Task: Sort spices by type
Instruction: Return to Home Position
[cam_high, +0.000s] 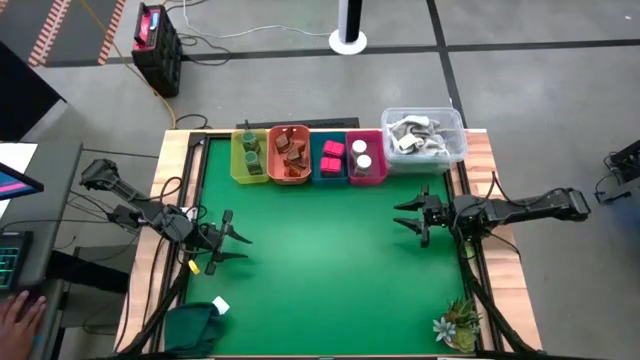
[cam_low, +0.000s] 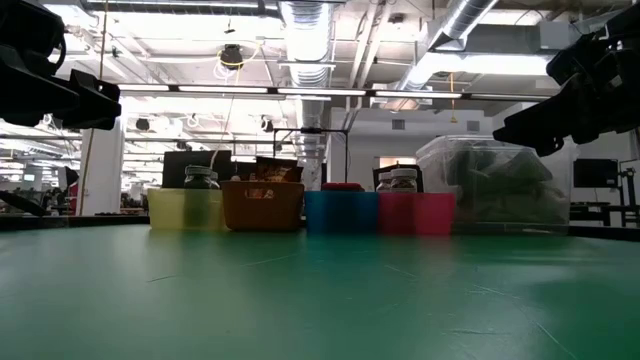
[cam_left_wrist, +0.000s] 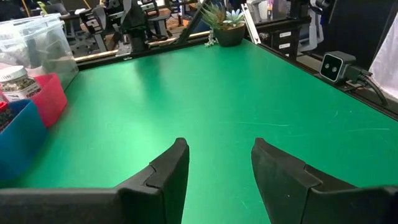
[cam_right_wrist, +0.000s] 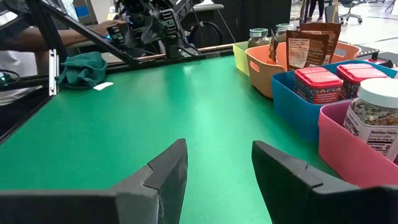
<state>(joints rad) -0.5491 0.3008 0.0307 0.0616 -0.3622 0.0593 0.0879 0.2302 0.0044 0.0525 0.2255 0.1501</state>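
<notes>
The spices sit in four small bins in a row along the table's far edge. Dark green jars (cam_high: 249, 150) stand in the yellow bin (cam_high: 236, 160), brown pouches (cam_right_wrist: 308, 45) in the orange bin (cam_high: 290, 176). Pink-red packets (cam_right_wrist: 318, 84) lie in the blue bin (cam_high: 331, 176), and white-capped jars (cam_right_wrist: 376, 121) stand in the pink bin (cam_high: 366, 180). My left gripper (cam_high: 228, 243) hovers open over the mat's left side, my right gripper (cam_high: 410, 217) open over its right side. Each is well short of the bins, with nothing between its fingers (cam_left_wrist: 174, 168) (cam_right_wrist: 171, 168).
A clear open tub (cam_high: 423, 135) of white-grey things stands right of the bins. A small spiky plant (cam_high: 458, 322) is at the near right corner, a green cloth (cam_high: 195, 325) and a white scrap (cam_high: 221, 306) at the near left. A person's hand (cam_high: 20, 315) rests off the table, left.
</notes>
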